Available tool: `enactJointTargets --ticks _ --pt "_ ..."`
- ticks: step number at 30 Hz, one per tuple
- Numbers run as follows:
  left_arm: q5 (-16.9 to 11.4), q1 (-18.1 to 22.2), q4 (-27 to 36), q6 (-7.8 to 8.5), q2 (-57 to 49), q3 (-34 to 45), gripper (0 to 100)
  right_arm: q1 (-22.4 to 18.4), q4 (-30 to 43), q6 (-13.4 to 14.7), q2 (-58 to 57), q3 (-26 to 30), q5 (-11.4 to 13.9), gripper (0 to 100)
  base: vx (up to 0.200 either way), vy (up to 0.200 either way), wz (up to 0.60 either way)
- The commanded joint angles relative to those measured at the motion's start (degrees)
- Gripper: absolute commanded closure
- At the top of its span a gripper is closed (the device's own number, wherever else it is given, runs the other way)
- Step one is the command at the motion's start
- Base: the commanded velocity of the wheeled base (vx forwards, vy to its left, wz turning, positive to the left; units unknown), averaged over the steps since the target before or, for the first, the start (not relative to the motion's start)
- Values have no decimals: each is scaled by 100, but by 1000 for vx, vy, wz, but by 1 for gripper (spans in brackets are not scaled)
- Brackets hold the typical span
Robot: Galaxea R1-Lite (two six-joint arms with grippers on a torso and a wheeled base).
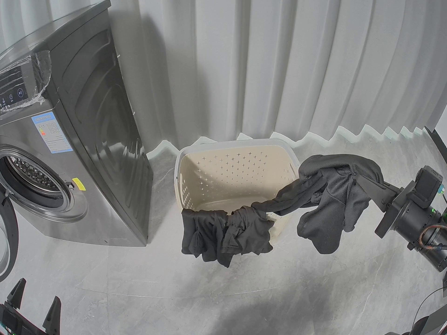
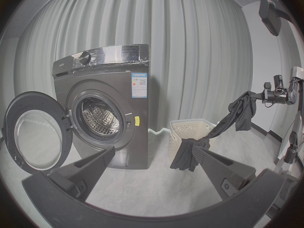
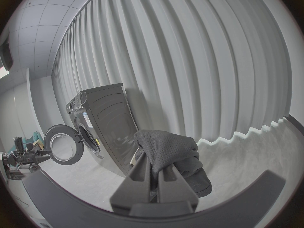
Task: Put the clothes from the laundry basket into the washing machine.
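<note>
Gripping the dark clothes (image 1: 335,196), the right tool (image 1: 369,183) sits clenched on a bunched fold, raised above the floor (image 1: 233,294) to the right of the laundry basket (image 1: 233,143). Right wrist view: the 2 fingers (image 3: 141,174) pinch mesh-like fabric (image 3: 164,146), with more of it piled over the tips. From the tool the cloth hangs in a loose lobe, and a stretched band runs down and left to the basket. The other end is bunched and draped over the basket's front rim, hanging down its outside face. Cannot tell if this is 1 garment or more.

The basket is cream, perforated and upright on the floor, just right of the washing machine (image 1: 93,117), near it but not touching. The machine is grey and front-loading. Its round door (image 2: 34,133) is swung wide open and the metal drum (image 2: 99,119) is visible inside.

The left tool (image 2: 152,151) is released, with its 2 fingers spread wide apart and nothing between them. It is low at the robot's left, in front of the machine and well apart from the basket and clothes.

A pale pleated curtain (image 1: 279,47) hangs behind everything.
</note>
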Motion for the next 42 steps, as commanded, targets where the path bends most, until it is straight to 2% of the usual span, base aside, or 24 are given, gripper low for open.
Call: enactJointTargets --ticks 1,29,35,42 --pt "-1 -2 2 -4 -101 92 0 51 -13 4 47 7 -2 100 0 200 0" --pt "-1 -2 -6 -4 -101 92 0 86 -57 21 65 -54 42 100 0 200 0" --pt "-1 -2 2 -39 -101 92 0 148 -48 48 91 -28 42 100 0 0 0" --pt "-1 -2 2 -39 -101 92 0 139 -66 39 161 -19 16 100 -200 0 0"
